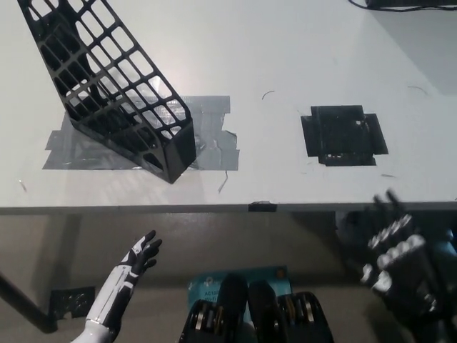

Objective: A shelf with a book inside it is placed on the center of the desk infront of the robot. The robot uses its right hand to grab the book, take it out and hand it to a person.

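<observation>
The black lattice shelf (pixel 107 86) stands tilted on grey tape at the left of the white desk (pixel 285 71). I see no book inside it or anywhere in the head view. My black right hand (pixel 396 261) is in front of the desk's front edge at the lower right, open, with nothing in it. My white left hand (pixel 136 261) rests in front of the desk at the lower left, open and empty.
A patch of black tape (pixel 343 134) marks the desk right of centre. Grey tape (pixel 214 139) lies under and beside the shelf. A black cable (pixel 407 3) runs along the far right corner.
</observation>
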